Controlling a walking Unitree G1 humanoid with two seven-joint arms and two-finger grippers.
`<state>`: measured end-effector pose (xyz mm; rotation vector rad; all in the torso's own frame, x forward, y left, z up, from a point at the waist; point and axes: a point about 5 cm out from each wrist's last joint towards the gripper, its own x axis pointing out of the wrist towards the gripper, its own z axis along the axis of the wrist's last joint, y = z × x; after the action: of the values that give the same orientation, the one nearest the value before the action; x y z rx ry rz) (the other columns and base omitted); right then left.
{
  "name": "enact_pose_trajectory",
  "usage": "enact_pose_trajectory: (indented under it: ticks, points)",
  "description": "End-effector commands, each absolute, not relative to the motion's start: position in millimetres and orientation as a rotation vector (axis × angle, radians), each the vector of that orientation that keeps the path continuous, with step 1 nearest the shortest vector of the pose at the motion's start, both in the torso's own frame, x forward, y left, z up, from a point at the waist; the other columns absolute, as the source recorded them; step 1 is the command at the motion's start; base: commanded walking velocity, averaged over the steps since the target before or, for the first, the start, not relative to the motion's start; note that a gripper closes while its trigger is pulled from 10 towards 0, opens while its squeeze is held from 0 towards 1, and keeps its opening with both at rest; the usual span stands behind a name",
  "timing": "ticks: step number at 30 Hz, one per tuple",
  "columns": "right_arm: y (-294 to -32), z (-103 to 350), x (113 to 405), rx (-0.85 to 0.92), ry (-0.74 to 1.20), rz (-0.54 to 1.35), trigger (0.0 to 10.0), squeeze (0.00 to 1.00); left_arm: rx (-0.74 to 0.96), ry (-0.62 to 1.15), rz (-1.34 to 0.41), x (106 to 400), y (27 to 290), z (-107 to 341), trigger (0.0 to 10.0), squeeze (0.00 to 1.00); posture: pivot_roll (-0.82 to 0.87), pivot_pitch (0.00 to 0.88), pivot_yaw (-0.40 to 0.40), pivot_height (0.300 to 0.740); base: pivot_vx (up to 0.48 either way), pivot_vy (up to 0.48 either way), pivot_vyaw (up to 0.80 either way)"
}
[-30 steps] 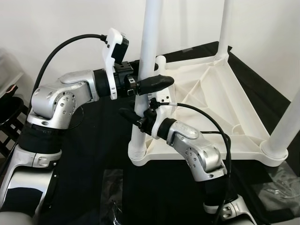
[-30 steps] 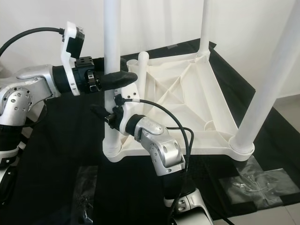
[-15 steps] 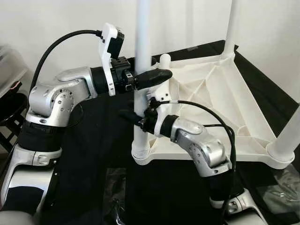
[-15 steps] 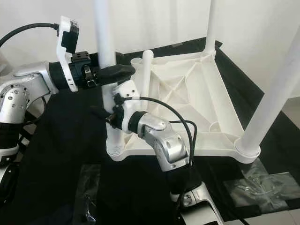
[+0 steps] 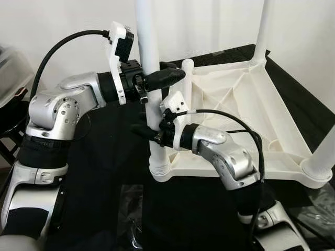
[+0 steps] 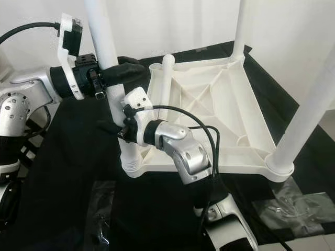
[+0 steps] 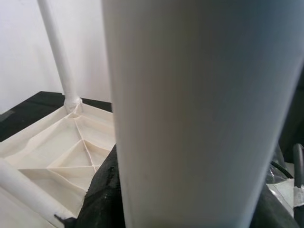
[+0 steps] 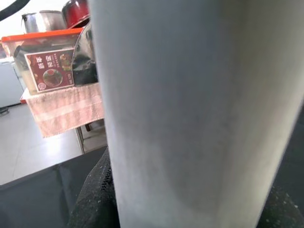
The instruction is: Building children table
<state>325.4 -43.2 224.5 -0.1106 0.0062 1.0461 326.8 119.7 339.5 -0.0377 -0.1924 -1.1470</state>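
My left gripper (image 5: 157, 79) is clamped round the near-left table leg (image 5: 148, 63), high up; black fingers (image 5: 166, 77) wrap it from the left side. My right gripper (image 5: 149, 132) grips the same leg lower down, just above the socket (image 5: 160, 171) at the near-left corner of the upturned tabletop (image 5: 235, 112). Both wrist views are close against white tube w/ black finger pads at the edges, so both hold looks firm.

What's changed: a sec ago the leg stood about upright in the socket; now its top leans left & away from the tabletop, base still in the socket. Both arms have barely moved. Some of that is head cam shifting, but the leg's angle vs the other legs is clearly diff.

Meaning, I judge: leg isn't seated yet — I'm rocking or twisting it to work it down into the socket. Needs bringing back upright & pressing in.

Further out: far leg (image 5: 261, 29) and near-right leg (image 5: 323, 157) stand in their corners; a loose leg lies along the tabletop's left side, its end at the far-left corner. All rests on a black cloth (image 5: 110, 157); plastic bags (image 5: 125, 209) lie near.
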Motion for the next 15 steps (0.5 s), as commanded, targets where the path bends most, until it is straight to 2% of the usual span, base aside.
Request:
enact_pose_trajectory:
  ticks: [1,8,9,10,11,12,15]
  points:
    - [-51.6,218.9,332.1,-0.166,0.023,0.993,0.0,0.0,-0.056,-0.211,-1.088,331.1,129.0,343.7,0.0,0.0,-0.02,0.081,0.128,0.74,0.0,0.0,0.0]
    - [-51.8,222.1,334.5,-0.179,0.01,1.003,0.0,0.0,-0.067,-0.213,-1.056,333.4,131.4,343.6,0.0,0.0,-0.02,0.08,0.124,0.74,0.0,0.0,0.0]
    - [-51.7,222.3,335.0,-0.187,0.009,1.001,5.5,0.0,-0.069,-0.213,-1.053,333.5,131.8,343.9,0.0,0.0,-0.02,0.08,0.124,0.74,0.0,0.0,0.0]
    - [-52.1,222.6,336.4,-0.184,0.006,0.991,10.0,0.0,-0.07,-0.214,-1.052,333.4,132.0,344.2,0.0,0.0,-0.02,0.078,0.124,0.74,0.0,0.0,0.0]
    - [-52.1,222.6,336.4,-0.184,0.006,0.991,10.0,0.0,-0.07,-0.214,-1.052,333.4,132.0,344.2,0.0,0.0,-0.02,0.078,0.124,0.74,0.0,0.0,0.0]
    - [-52.0,224.5,335.9,-0.156,-0.001,1.022,10.0,1.0,-0.073,-0.214,-1.056,333.0,131.8,344.6,0.0,0.0,-0.02,0.076,0.125,0.74,0.0,0.0,0.0]
    - [-52.3,230.8,330.9,-0.135,-0.047,1.12,10.0,1.0,-0.078,-0.217,-1.079,330.9,130.4,345.4,0.0,0.0,-0.02,0.076,0.126,0.74,0.0,0.0,0.0]
